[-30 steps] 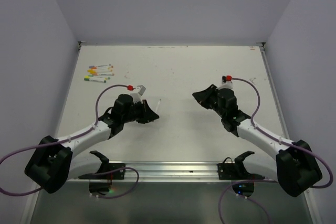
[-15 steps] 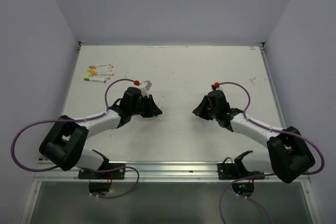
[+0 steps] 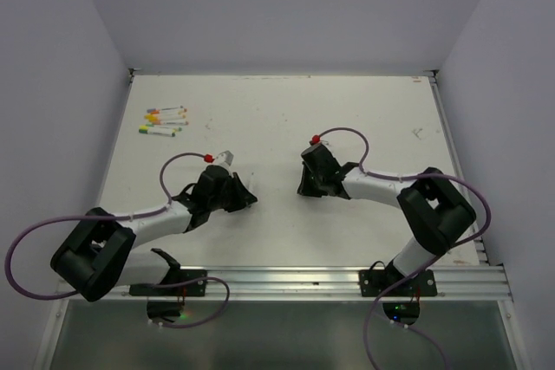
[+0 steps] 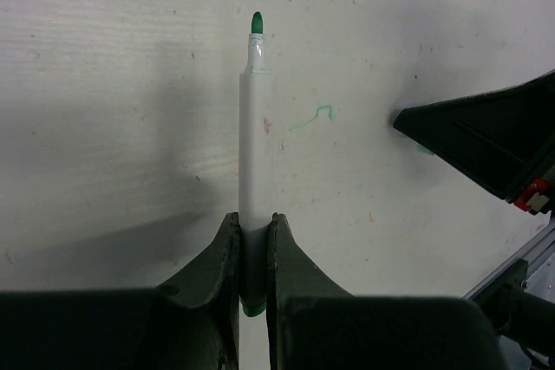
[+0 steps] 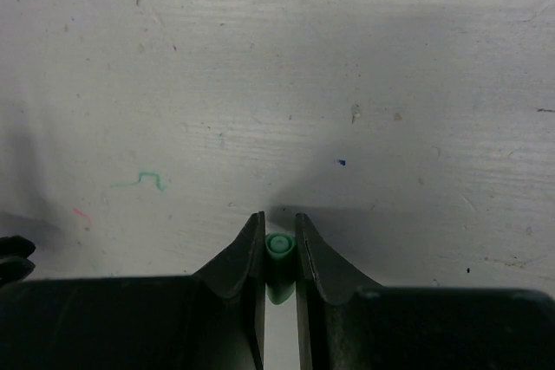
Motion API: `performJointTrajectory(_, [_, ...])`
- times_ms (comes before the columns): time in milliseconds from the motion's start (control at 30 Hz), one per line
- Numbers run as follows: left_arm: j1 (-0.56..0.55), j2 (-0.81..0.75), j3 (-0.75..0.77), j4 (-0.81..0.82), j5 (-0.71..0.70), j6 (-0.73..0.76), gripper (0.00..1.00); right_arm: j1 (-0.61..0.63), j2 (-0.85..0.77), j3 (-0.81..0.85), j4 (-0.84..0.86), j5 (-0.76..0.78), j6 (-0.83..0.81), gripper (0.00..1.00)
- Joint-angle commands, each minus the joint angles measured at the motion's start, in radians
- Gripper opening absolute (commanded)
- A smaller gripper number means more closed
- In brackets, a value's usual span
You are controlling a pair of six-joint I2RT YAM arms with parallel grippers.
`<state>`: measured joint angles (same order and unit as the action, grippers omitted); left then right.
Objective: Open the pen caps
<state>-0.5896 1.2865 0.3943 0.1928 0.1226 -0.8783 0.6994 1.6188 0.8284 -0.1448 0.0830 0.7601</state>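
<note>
Left arm: the left end effector (image 4: 253, 223) is pinched narrow on a pen (image 4: 256, 136), gripping the white barrel near its back end.
Pen: uncapped, its green nib bare, it juts straight ahead of the fingers over the bench (image 4: 104, 84). A green end plug shows between the fingers.
Right arm: the right end effector (image 5: 278, 224) is pinched narrow on a green cap (image 5: 278, 245), which sits just behind the fingertips with its open mouth facing forward.
Cap and pen: apart, one in each end effector.
Other pens (image 3: 163, 121): a small cluster on the bench, well beyond the left end effector and off to its left.
Wrist views only: the cap; from above, the pen shows as a thin pale stick, but the cap is hidden.
Top view only: the cluster, and the two end effectors facing each other, near but not touching.
Scribble (image 4: 314, 115): a green mark on the bench, right of the pen.
Hard to tell: the number of pens in the cluster, the cap's rear end, and whether the pen touches the bench.
</note>
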Motion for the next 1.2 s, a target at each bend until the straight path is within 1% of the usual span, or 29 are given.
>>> performJointTrajectory(0, [-0.004, -0.024, 0.031, -0.042, -0.120, -0.071, 0.00, 0.003, 0.036, 0.060, -0.047, 0.075, -0.031, 0.00])
performJointTrajectory(67, [-0.007, -0.024, 0.038, -0.059, -0.145, -0.085, 0.00, 0.005, 0.061, 0.074, -0.056, 0.087, -0.045, 0.01])
performJointTrajectory(233, [-0.027, -0.021, 0.049, -0.069, -0.199, -0.076, 0.00, 0.011, 0.116, 0.136, -0.096, 0.103, -0.070, 0.08])
performJointTrajectory(267, [-0.027, -0.010, 0.052, -0.076, -0.218, -0.076, 0.01, 0.014, 0.119, 0.141, -0.099, 0.107, -0.070, 0.10])
performJointTrajectory(300, [-0.027, -0.004, 0.054, -0.079, -0.222, -0.076, 0.02, 0.018, 0.121, 0.144, -0.107, 0.112, -0.073, 0.15])
performJointTrajectory(433, [-0.029, 0.034, 0.054, -0.081, -0.230, -0.074, 0.12, 0.029, 0.122, 0.146, -0.117, 0.135, -0.074, 0.27])
performJointTrajectory(500, [-0.029, 0.057, 0.054, -0.082, -0.236, -0.074, 0.15, 0.034, 0.131, 0.147, -0.124, 0.138, -0.074, 0.32])
performJointTrajectory(567, [-0.029, 0.079, 0.052, -0.082, -0.239, -0.077, 0.18, 0.037, 0.138, 0.152, -0.134, 0.144, -0.077, 0.34])
performJointTrajectory(667, [-0.030, 0.094, 0.046, -0.079, -0.245, -0.080, 0.19, 0.045, 0.142, 0.141, -0.128, 0.147, -0.077, 0.38])
performJointTrajectory(700, [-0.030, 0.096, 0.040, -0.079, -0.248, -0.086, 0.21, 0.046, 0.141, 0.138, -0.124, 0.147, -0.077, 0.43])
performJointTrajectory(733, [-0.032, 0.097, 0.035, -0.075, -0.251, -0.087, 0.25, 0.046, 0.139, 0.135, -0.119, 0.149, -0.079, 0.45])
performJointTrajectory(767, [-0.032, 0.097, 0.032, -0.075, -0.253, -0.088, 0.29, 0.046, 0.138, 0.130, -0.115, 0.147, -0.079, 0.47])
performJointTrajectory(900, [-0.030, 0.097, 0.018, -0.072, -0.261, -0.088, 0.34, 0.046, 0.144, 0.132, -0.114, 0.150, -0.085, 0.52])
performJointTrajectory(933, [-0.030, 0.099, 0.017, -0.069, -0.262, -0.087, 0.35, 0.046, 0.145, 0.132, -0.111, 0.150, -0.085, 0.52])
performJointTrajectory(1033, [-0.030, 0.096, 0.012, -0.064, -0.265, -0.090, 0.37, 0.048, 0.138, 0.132, -0.104, 0.150, -0.088, 0.59])
performJointTrajectory(1067, [-0.030, 0.091, 0.012, -0.064, -0.265, -0.085, 0.37, 0.046, 0.133, 0.132, -0.101, 0.153, -0.090, 0.65])
performJointTrajectory(1133, [-0.030, 0.065, 0.017, -0.078, -0.281, -0.079, 0.39, 0.046, 0.106, 0.132, -0.099, 0.156, -0.097, 0.70])
performJointTrajectory(1167, [-0.030, 0.051, 0.023, -0.084, -0.285, -0.073, 0.39, 0.046, 0.092, 0.135, -0.099, 0.167, -0.100, 0.85])
